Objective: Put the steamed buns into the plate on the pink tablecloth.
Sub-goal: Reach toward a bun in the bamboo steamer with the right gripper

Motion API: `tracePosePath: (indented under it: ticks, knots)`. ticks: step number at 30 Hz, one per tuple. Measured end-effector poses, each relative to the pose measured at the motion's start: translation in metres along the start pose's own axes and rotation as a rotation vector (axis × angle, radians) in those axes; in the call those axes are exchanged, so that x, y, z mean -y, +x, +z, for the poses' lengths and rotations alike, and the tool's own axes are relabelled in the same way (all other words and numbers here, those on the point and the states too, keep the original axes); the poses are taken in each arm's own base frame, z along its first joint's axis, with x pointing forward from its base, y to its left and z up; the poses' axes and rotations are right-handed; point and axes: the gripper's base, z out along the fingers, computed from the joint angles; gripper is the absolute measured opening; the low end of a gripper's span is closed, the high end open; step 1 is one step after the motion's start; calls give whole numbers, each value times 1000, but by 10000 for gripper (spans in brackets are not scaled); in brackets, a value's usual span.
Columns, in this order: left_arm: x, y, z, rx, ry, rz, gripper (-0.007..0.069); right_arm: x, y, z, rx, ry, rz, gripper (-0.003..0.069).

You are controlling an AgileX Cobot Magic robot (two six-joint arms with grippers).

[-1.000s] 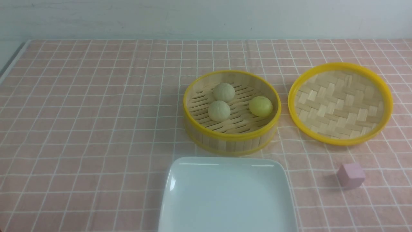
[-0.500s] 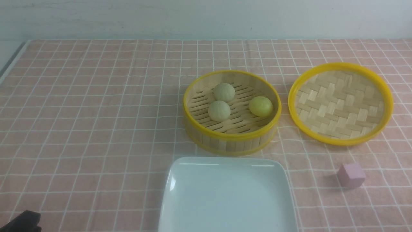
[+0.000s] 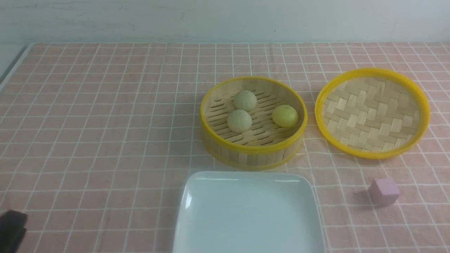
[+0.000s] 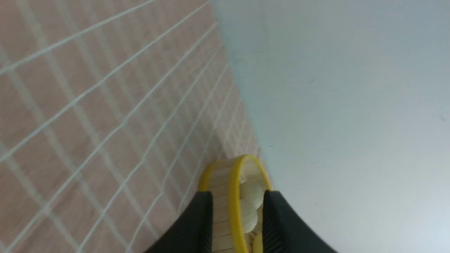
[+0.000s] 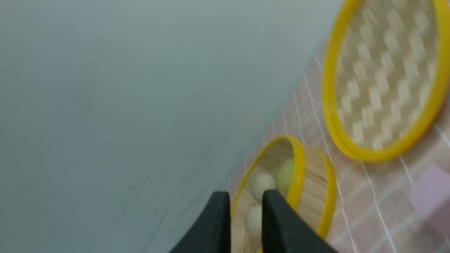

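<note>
Three steamed buns lie in the bamboo steamer basket (image 3: 253, 149): two pale ones (image 3: 245, 100) (image 3: 239, 121) and a yellow-green one (image 3: 285, 116). The white square plate (image 3: 246, 214) sits empty on the pink tablecloth (image 3: 105, 123), just in front of the basket. My left gripper (image 3: 12, 228) shows as a black tip at the near left corner, far from the basket. In the left wrist view its jaws (image 4: 238, 196) stand apart with nothing between them. My right gripper (image 5: 246, 196) is out of the front view. Its jaws keep a narrow gap and hold nothing, and the buns (image 5: 263, 184) show beyond them.
The woven steamer lid (image 3: 372, 112) lies upside down to the right of the basket. A small pink cube (image 3: 383, 191) rests in front of the lid, to the right of the plate. The wall runs along the cloth's far edge.
The left gripper's black tip has come into the front view at the near left corner and then shifted left and up in the picture. Buns, basket and plate have not moved.
</note>
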Motion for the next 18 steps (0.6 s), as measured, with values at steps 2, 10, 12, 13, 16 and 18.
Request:
tracePosePath:
  ticks: [2, 10, 12, 13, 16, 18]
  knots:
    - [16, -7, -3, -15, -15, 90, 177, -15, -10, 2, 7, -11, -148, 62]
    - [24, -10, 29, -481, -486, 372, 1, -37, -3, 59, -642, 226, -409, -10]
    - [25, -11, 41, -604, -547, 434, 1, -35, 3, 80, -884, 316, -401, -8]
    - [24, -11, 50, -672, -567, 476, 1, -34, 5, 96, -1011, 348, -388, -8]
    - [25, -11, 60, -739, -567, 515, 1, -35, 9, 123, -1127, 325, -368, -3]
    - [25, -10, 71, -801, -555, 550, 1, -43, 17, 156, -1189, 217, -378, 14]
